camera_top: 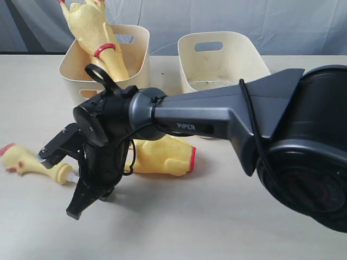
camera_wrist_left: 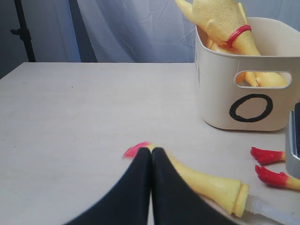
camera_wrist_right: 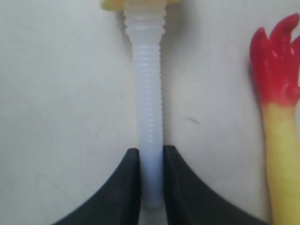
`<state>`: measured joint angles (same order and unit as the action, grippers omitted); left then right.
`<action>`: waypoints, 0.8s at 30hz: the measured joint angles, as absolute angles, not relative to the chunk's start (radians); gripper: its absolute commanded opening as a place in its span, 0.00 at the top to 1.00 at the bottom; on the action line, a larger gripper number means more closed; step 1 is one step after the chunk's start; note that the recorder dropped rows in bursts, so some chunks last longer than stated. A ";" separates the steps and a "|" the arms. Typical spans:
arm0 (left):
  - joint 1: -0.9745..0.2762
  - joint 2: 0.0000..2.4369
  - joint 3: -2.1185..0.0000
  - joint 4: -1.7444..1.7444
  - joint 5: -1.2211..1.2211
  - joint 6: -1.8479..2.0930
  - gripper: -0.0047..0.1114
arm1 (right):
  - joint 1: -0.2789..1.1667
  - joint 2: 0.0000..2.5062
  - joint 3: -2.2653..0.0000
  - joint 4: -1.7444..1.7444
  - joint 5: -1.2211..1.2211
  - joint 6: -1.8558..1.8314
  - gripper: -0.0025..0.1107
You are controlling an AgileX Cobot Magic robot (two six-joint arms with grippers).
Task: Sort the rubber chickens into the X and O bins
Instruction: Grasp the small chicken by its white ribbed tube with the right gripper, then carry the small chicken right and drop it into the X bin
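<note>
The chicken head [camera_top: 24,161] lies at the table's left, its white tube [camera_top: 68,174] pointing right. My right gripper [camera_top: 78,206] reaches across and stands over it. In the right wrist view this gripper [camera_wrist_right: 151,152] is shut on the ribbed tube [camera_wrist_right: 147,84], with a red foot [camera_wrist_right: 276,61] beside it. The headless body [camera_top: 162,157] lies behind the arm. Whole chickens [camera_top: 92,27] stick out of the O bin [camera_top: 73,81], whose black O faces the left wrist view [camera_wrist_left: 220,103]. My left gripper [camera_wrist_left: 151,152] is shut and empty, held high and well back from the head [camera_wrist_left: 211,185].
A second cream tub [camera_top: 222,59] stands to the right of the O bin, with no mark showing from here. My right arm [camera_top: 227,119] spans the table's middle. Two red feet [camera_wrist_left: 265,154] lie near the O bin. A curtain hangs behind the table.
</note>
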<state>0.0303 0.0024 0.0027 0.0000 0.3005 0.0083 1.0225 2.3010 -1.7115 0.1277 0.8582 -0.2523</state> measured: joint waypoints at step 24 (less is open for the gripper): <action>0.030 0.002 0.003 0.000 0.300 0.008 0.96 | 1.031 1.618 -1.709 -0.013 1.194 -0.236 0.99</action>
